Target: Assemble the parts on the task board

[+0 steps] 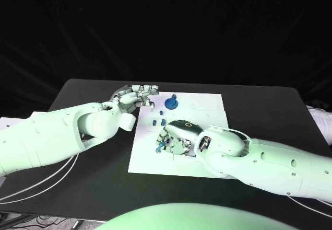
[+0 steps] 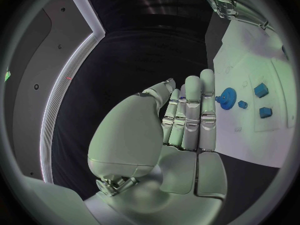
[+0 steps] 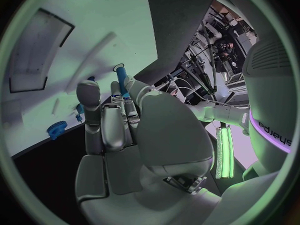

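The white task board (image 1: 200,108) lies mid-table. A blue gear (image 1: 171,102) stands near its far edge, with small blue pieces (image 1: 158,122) just in front of it. My right hand (image 1: 178,139) is low over the board's middle. In the right wrist view its fingers (image 3: 103,120) and thumb pinch a blue peg (image 3: 122,80) that points at the board; the gear (image 3: 56,129) lies off to one side. My left hand (image 1: 135,96) hovers at the board's far left corner, fingers (image 2: 190,110) straight and side by side, holding nothing. The gear (image 2: 228,95) and blue pieces (image 2: 261,90) lie beyond them.
The black table (image 1: 83,96) surrounds the board. White cables (image 1: 41,184) trail over its front left part. A dark-outlined rectangular recess (image 3: 37,50) shows in the board ahead of my right hand.
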`<state>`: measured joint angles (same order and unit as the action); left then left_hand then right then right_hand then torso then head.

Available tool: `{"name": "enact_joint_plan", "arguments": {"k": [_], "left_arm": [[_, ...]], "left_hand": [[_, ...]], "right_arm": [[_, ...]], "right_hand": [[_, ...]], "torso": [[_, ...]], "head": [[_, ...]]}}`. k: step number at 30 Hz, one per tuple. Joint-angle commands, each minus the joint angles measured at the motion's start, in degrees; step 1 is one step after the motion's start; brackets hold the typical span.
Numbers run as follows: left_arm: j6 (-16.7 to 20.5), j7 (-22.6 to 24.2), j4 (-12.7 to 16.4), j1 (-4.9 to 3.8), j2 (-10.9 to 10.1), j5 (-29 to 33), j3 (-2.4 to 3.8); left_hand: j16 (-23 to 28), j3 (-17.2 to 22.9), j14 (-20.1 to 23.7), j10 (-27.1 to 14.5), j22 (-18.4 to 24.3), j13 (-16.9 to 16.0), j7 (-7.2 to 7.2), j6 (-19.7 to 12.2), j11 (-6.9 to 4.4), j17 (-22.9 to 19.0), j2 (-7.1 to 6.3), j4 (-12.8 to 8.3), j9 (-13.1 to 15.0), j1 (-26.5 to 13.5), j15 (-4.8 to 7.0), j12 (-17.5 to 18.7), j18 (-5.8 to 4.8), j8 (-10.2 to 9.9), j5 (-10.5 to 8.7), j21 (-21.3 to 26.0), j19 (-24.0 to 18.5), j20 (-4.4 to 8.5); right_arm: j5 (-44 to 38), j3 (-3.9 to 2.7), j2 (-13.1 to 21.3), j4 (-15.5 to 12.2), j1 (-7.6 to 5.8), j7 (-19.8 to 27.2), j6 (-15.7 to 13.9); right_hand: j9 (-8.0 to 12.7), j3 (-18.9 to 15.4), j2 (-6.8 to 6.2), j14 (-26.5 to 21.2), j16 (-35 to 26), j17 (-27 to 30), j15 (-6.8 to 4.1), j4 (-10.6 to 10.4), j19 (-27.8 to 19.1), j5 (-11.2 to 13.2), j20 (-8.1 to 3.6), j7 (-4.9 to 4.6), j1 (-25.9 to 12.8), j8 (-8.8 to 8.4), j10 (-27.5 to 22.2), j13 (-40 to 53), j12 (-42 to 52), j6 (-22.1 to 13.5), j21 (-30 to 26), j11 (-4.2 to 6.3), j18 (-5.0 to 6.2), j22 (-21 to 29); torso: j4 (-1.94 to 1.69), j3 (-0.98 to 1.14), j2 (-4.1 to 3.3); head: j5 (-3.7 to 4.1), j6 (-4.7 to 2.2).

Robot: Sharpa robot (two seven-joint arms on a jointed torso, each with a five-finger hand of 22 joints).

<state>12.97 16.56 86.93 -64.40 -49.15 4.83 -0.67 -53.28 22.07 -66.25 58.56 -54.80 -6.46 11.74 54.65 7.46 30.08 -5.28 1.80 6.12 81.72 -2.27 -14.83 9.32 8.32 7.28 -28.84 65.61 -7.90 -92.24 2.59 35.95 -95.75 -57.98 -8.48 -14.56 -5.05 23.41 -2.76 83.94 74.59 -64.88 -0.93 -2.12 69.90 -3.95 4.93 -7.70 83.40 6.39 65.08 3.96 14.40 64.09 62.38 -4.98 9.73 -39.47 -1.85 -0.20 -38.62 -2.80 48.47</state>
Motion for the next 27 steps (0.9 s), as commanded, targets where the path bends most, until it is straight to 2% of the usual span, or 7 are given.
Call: {"name": "enact_joint_plan", "arguments": {"k": [1,9,13,20,27], "left_arm": [[-1.07,0.43,0.09,0.01,0.12,-0.18,0.03],[-1.16,0.39,0.11,0.01,0.13,-0.18,0.03],[-1.19,0.38,0.11,0.01,0.13,-0.18,0.03],[-1.2,0.38,0.1,0.01,0.15,-0.18,0.03],[-1.16,0.35,0.12,0.01,0.09,-0.18,0.03]], "left_hand": [[-0.05,-0.2,0.48,-0.28,0.07,-0.07,0.15,-0.41,0.08,-0.09,0.48,-0.17,-0.03,0.05,-0.11,-0.18,1.06,0.34,0.03,0.31,-0.3,0.01],[-0.05,-0.2,0.48,-0.28,0.07,-0.07,0.15,-0.41,0.08,-0.09,0.48,-0.17,-0.03,0.05,-0.11,-0.18,1.06,0.34,0.03,0.31,-0.3,0.01],[-0.05,-0.2,0.48,-0.28,0.07,-0.07,0.15,-0.41,0.08,-0.09,0.48,-0.17,-0.03,0.05,-0.11,-0.18,1.06,0.34,0.03,0.31,-0.3,0.01],[-0.05,-0.2,0.48,-0.28,0.07,-0.07,0.15,-0.41,0.08,-0.09,0.48,-0.17,-0.03,0.05,-0.11,-0.18,1.06,0.34,0.03,0.31,-0.3,0.01],[-0.05,-0.2,0.48,-0.28,0.07,-0.07,0.15,-0.41,0.08,-0.09,0.48,-0.17,-0.03,0.05,-0.11,-0.18,1.06,0.34,0.03,0.31,-0.3,0.01]], "right_arm": [[-2.33,0.03,-0.35,0.09,0.16,-0.77,1.26],[-4.27,0.07,-0.89,0.9,0.32,-3.02,1.01],[-4.78,0.11,-1.34,1.32,0.41,-3.75,2.2],[-6.15,0.18,-2.09,1.51,0.79,-4.62,4.54],[-7.38,0.23,-2.27,1.43,0.87,-5.16,4.94]], "right_hand": [[-0.09,0.32,0.16,1.38,0.02,-0.09,-0.18,-0.07,0.08,-0.28,-0.23,0.01,-0.05,0.05,1.58,0.1,0.31,-0.08,-0.09,1.38,-0.92,-0.07],[-0.11,0.41,0.24,1.41,0.09,-0.22,-0.17,0.0,0.12,-0.32,-0.23,0.02,-0.03,0.09,1.65,0.12,0.31,-0.02,-0.03,1.39,-0.94,-0.17],[-0.11,0.41,0.24,1.41,0.09,-0.22,-0.17,0.0,0.12,-0.32,-0.23,0.02,-0.03,0.09,1.65,0.12,0.31,-0.02,-0.03,1.39,-0.94,-0.17],[-0.12,0.44,0.26,1.41,0.08,-0.19,-0.17,0.02,0.12,-0.33,-0.23,0.01,-0.07,0.1,1.68,0.13,0.31,0.0,-0.02,1.38,-0.94,-0.19],[-0.11,0.38,0.05,1.3,-0.19,0.22,-0.13,0.09,-0.1,-0.22,-0.21,-0.03,-0.29,0.06,1.6,0.12,0.21,-0.07,-0.26,1.33,-0.87,0.26]], "torso": [[0.03,0.04,0.0],[-0.05,0.0,0.0],[-0.01,0.0,0.03],[0.02,0.03,0.03],[-0.01,0.01,0.03]], "head": [[-0.04,0.06],[-0.09,0.14],[-0.12,0.34],[-0.14,0.3],[-0.16,0.35]]}}
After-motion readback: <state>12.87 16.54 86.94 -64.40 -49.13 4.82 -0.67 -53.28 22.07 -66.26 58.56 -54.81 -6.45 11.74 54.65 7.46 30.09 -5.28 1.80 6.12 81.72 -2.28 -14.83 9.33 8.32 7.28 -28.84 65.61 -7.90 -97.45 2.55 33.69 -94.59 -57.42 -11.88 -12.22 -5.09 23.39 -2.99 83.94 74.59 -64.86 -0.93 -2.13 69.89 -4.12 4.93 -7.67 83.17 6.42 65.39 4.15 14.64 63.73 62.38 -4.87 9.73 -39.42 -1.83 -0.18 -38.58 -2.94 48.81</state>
